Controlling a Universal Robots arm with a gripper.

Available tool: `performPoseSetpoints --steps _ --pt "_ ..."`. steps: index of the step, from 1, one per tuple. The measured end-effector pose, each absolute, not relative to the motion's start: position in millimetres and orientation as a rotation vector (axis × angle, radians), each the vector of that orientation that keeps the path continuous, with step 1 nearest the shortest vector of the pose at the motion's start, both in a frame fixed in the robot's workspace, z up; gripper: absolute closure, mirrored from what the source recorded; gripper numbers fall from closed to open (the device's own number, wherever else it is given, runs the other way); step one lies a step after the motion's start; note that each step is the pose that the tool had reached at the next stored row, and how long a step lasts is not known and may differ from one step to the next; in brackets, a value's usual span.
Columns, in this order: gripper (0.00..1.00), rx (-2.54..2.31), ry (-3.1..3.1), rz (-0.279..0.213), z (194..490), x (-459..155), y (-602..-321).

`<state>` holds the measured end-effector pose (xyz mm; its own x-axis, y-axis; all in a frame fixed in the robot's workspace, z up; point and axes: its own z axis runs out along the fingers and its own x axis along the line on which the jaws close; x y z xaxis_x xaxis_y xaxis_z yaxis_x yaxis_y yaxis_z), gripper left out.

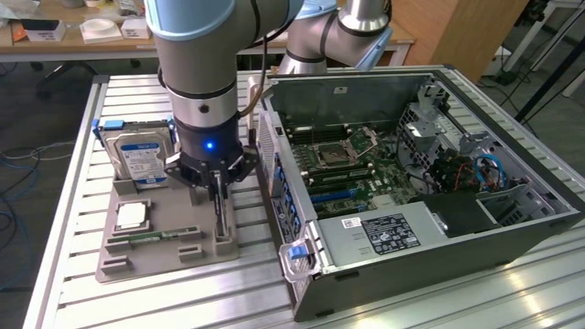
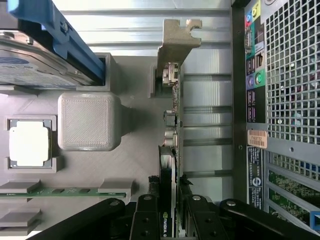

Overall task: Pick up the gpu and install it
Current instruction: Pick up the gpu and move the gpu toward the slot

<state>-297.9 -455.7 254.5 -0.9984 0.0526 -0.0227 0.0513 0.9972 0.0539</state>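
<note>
- The gpu [image 1: 222, 223] hangs on edge in the gripper, just over its slot along the side of the grey tray [image 1: 164, 264] that faces the open computer case [image 1: 393, 274]. It is off its seat in the tray, so the lift has begun.
- The hand [image 1: 218, 199] is down over the card, and its two fingers look pressed against the card's two faces, clamped on it.
- Risk, as I judge it: the fingers hold a thin board by a narrow strip. If it is lifted further at a slant, it could catch on the tray, slip in the grip or drag the tray along.
- Risk: the case wall stands just beside that side of the tray, so a sideways swing could knock the card's end bracket or the hand against it.
- The exterior view takes in the arm, the table [image 1: 137, 301], the whole tray and the case's motherboard [image 1: 357, 171].
- It also shows the hard drive [image 1: 137, 161] upright at the tray's far end.
- The wrist view looks along the card's top edge [image 2: 172, 125]. It shows the grey bracket [image 2: 176, 37] at the far end of the tray slot and the fingers [image 2: 147, 215] on either side.
- It also shows the case's perforated back panel [image 2: 290, 75] just beside the tray.
</note>
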Motion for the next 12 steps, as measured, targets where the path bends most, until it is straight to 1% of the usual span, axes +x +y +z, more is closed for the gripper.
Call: performPoseSetpoints --steps 12 --pt "0.74 0.081 3.115 0.083 271.1 -297.9 -455.7"
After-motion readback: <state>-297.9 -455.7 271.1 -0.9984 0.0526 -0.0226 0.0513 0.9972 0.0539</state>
